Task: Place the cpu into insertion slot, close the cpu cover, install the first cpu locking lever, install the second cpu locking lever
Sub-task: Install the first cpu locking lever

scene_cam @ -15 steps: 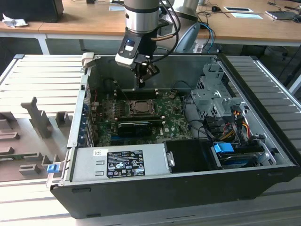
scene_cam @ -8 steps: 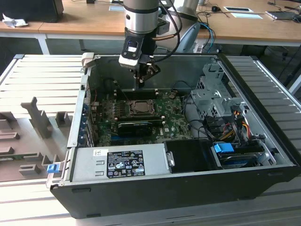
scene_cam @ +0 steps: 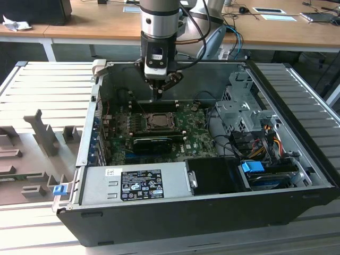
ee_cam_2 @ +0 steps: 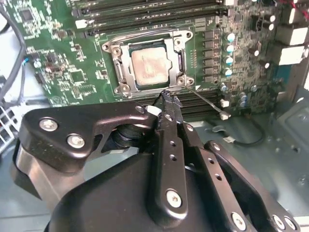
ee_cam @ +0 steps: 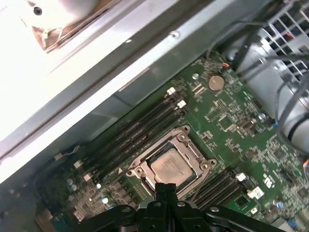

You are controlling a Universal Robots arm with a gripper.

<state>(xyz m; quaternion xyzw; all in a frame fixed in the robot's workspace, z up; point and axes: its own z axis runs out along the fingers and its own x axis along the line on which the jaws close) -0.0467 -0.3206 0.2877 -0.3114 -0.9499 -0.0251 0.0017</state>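
An open black metal computer case (scene_cam: 202, 212) holds a green motherboard (scene_cam: 199, 141), and the grey robot arm (scene_cam: 158, 21) reaches straight down into it, wrist vertical. Its black pincer (ee_cam_2: 167, 98), fingers pressed together, hangs just beside the edge of the square black-rimmed insertion slot (ee_cam_2: 180, 59). The thin silver cpu cover (ee_cam_2: 119, 67) lies flat over that slot, with the silver-grey square cpu (ee_cam_2: 150, 65) seated inside.
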